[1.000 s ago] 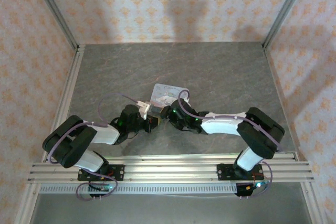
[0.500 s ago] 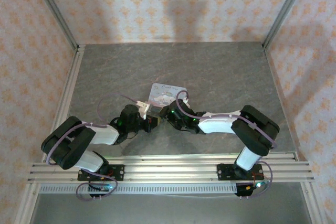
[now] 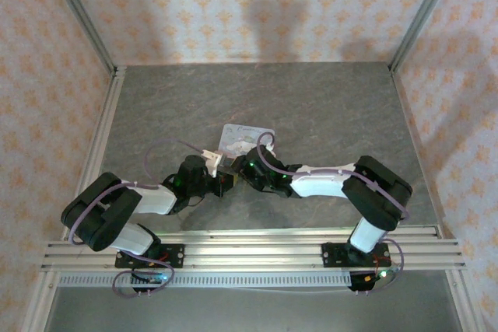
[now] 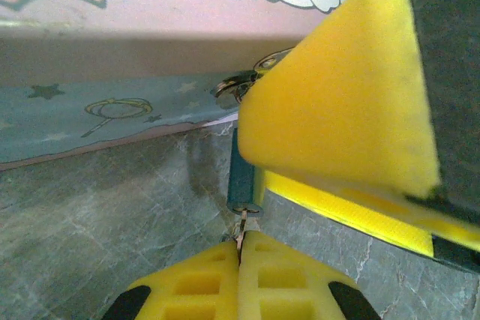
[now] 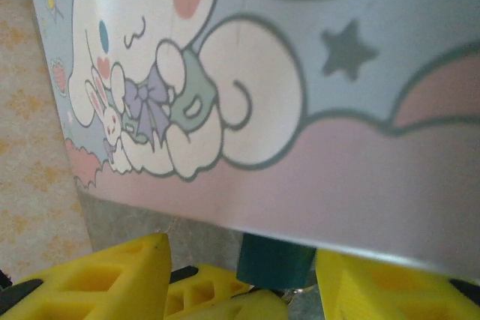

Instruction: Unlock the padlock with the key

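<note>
Slippage threatens: left gripper (image 4: 241,251) clenches the key (image 4: 241,226) under the padlock (image 4: 244,177) beside the tin (image 4: 112,118); I cannot tell whether the right gripper (image 5: 244,281) grasps it, so twisting may spin it.

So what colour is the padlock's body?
The padlock is dark teal-blue. It shows best in the left wrist view.

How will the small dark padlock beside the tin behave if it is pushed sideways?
The padlock looks tiny beside the tin, so it is probably light and would slide or spin easily. It seems solid metal, likely stiff, not fragile. The thin key pinched in the left jaws might bend if it twists.
</note>
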